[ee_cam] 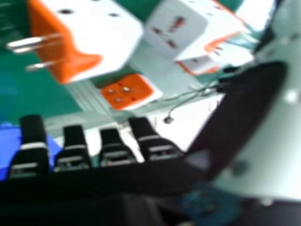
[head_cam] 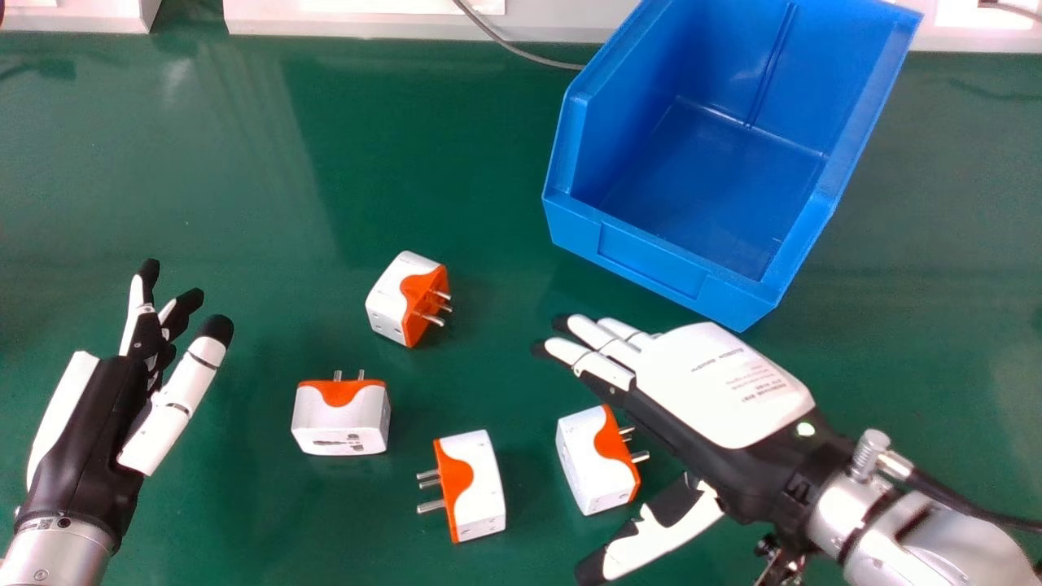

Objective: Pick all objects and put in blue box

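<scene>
One plug adapter point(head_cam: 586, 464) lies on the table point(head_cam: 244, 195) beside the right hand point(head_cam: 724, 382), its fingers and thumb wide apart, probably for grasping. The left hand point(head_cam: 85, 423), relaxed, waits empty. The blue box point(head_cam: 651, 259) stands beyond, low front robotward, presumably easing drops.

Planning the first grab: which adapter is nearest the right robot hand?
The rightmost adapter in the head view, right beside the right robot hand; the other three lie farther left.

Blue box point(head_cam: 562, 175): open top; front wall point(head_cam: 651, 252) allows low entry.
Right hand point(head_cam: 724, 387): plug adapter point(head_cam: 582, 464) stands beside its thumb.
Tabletop point(head_cam: 269, 325): gaps separate all four plug adapters.
</scene>
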Available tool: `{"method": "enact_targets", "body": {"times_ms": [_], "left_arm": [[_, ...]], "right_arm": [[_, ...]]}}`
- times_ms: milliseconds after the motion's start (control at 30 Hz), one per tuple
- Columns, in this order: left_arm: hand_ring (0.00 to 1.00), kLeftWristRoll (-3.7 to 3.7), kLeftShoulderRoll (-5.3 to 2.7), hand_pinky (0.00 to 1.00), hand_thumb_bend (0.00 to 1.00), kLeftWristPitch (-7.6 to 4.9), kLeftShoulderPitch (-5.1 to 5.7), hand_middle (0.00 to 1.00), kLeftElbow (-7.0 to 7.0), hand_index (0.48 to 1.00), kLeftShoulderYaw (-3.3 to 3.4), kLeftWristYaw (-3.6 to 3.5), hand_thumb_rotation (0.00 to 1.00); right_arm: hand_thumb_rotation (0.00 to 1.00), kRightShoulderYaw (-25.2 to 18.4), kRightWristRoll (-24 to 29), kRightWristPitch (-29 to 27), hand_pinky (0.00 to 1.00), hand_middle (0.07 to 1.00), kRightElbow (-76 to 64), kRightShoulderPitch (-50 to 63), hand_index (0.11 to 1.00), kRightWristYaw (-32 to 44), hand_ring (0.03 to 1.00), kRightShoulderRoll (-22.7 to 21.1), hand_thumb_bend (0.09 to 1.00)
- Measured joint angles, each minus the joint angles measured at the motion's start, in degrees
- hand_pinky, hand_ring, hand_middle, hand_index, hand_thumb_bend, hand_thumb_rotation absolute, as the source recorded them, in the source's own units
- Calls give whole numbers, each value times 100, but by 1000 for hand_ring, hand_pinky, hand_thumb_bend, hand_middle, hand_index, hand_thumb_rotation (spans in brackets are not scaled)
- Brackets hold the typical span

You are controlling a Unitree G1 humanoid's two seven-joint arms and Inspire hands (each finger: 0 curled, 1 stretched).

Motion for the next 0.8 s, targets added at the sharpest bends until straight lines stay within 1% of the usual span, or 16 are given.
{"method": "enact_targets", "body": {"times_ms": [67, 133, 167, 300, 400, 567, 700, 767, 800], "left_arm": [[990, -23, 0, 1000, 478, -13, -29, 973, 36, 936, 2, -37, 823], [988, -98, 1, 1000, 468, -17, -61, 973, 53, 937, 3, -77, 818], [986, -112, 1, 1000, 463, -24, -75, 971, 62, 936, 4, -88, 817], [987, -113, 3, 1000, 465, -83, -102, 971, 109, 935, 5, -96, 825], [982, -112, 6, 1000, 453, -87, -110, 968, 127, 932, 8, -97, 817], [981, -112, 15, 1000, 435, -92, -116, 966, 130, 932, 10, -96, 834], [979, -124, 24, 993, 431, -95, -117, 967, 129, 932, 17, -124, 828], [977, -123, 25, 995, 438, -89, -116, 963, 116, 930, 17, -124, 835], [976, -123, 25, 991, 430, -88, -116, 963, 101, 930, 17, -124, 831]], "right_arm": [[519, 97, -48, 0, 810, 933, 193, -148, 885, -13, 916, -41, 797], [497, 185, -59, -9, 800, 922, 403, -315, 874, -25, 906, -56, 785], [491, 225, -61, -16, 794, 917, 514, -399, 870, -39, 901, -57, 778], [474, 373, -59, -61, 780, 907, 875, -626, 859, -112, 885, -58, 752], [468, 472, -101, -50, 778, 902, 1086, -746, 853, -160, 881, -56, 741], [490, 639, -197, 46, 773, 903, 1357, -911, 850, -264, 879, -43, 723], [470, 731, -217, 73, 763, 894, 1471, -979, 839, -431, 869, -21, 722], [487, 792, -242, 128, 767, 898, 1494, -1005, 842, -493, 875, -14, 696], [473, 812, -248, 157, 766, 895, 1494, -1015, 836, -497, 873, -13, 674]]}}
